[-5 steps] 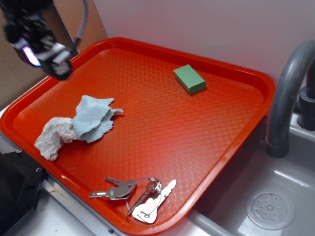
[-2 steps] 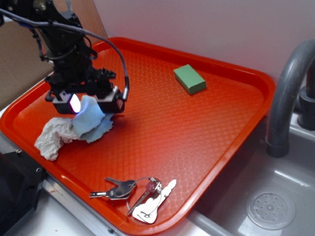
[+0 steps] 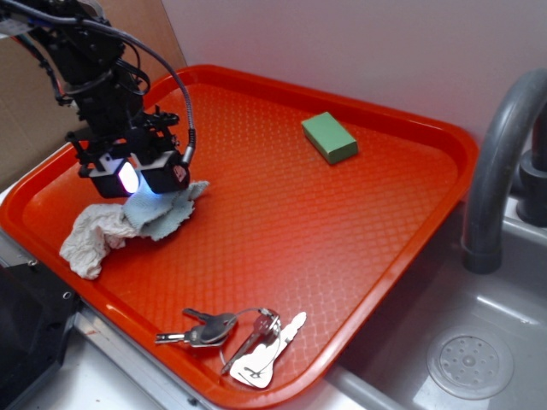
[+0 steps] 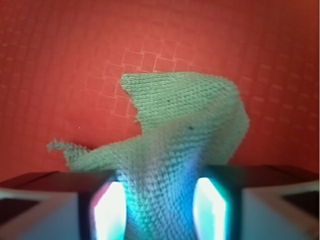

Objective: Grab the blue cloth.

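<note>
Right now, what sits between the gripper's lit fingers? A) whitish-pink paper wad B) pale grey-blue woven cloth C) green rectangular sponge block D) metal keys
B: the wrist view shows the pale grey-blue woven cloth bunched between the fingers of the gripper, rising out of the gap.

Coarse woven blue cloth (image 4: 185, 130) lies on glossy, textured plastic tray (image 3: 342, 222).

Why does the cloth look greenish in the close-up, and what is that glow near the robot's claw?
In the wrist view, bright cyan-white light from the finger pads tints the blue cloth greenish, and the near edge is soft and blurred. In the exterior view, the same light shows as a white glare patch at the gripper, washing out the cloth beneath it.
</note>
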